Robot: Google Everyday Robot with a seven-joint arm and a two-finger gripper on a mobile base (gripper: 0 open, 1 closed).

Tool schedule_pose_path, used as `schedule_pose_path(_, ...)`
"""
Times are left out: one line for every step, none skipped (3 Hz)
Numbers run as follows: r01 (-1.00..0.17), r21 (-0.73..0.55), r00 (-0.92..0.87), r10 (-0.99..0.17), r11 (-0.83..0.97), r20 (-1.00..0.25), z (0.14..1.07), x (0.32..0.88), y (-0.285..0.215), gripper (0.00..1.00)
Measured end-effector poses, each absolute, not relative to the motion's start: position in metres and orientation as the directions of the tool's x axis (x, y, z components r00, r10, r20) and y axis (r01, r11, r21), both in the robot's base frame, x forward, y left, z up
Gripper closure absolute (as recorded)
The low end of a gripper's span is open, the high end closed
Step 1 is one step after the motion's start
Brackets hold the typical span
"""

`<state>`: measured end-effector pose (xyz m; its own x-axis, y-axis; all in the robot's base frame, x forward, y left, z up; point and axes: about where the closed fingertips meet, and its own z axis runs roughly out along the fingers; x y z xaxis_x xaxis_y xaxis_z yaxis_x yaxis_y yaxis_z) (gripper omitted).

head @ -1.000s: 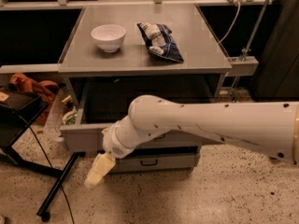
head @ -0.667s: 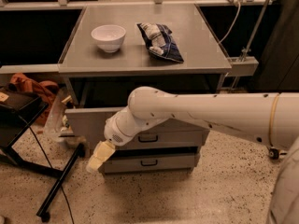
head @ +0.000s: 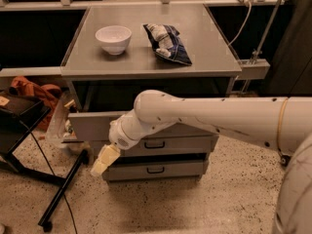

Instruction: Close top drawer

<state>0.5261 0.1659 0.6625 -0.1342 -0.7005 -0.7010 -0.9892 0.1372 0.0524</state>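
Note:
The top drawer (head: 92,126) is a wide grey drawer under the cabinet top, and its front stands slightly out from the cabinet. My white arm (head: 195,113) crosses in front of it and hides its handle. My gripper (head: 105,161), cream-coloured, hangs just below the drawer front's left part, level with the middle drawer (head: 185,144). It holds nothing that I can see. The bottom drawer (head: 156,169) is shut.
A white bowl (head: 113,38) and a dark snack bag (head: 166,44) lie on the cabinet top (head: 209,57). A black stand leg (head: 61,191) runs across the floor at left, below a black case (head: 19,112) and an orange cloth (head: 34,89).
The top drawer's front has moved back toward the cabinet. My arm and gripper have moved in with it.

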Motion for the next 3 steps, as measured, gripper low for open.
schedule_pose_path(-0.993, 0.011, -0.091, -0.694, 0.119, -0.714, 0.659, 0.555, 0.167, 0.19)
schedule_pose_path(-0.994, -0.032, -0.048, -0.693, 0.102, -0.719, 0.662, 0.589, 0.172, 0.42)
schedule_pose_path(-0.990, -0.075, -0.029, -0.689, 0.121, -0.724, 0.667, 0.621, 0.173, 0.39)
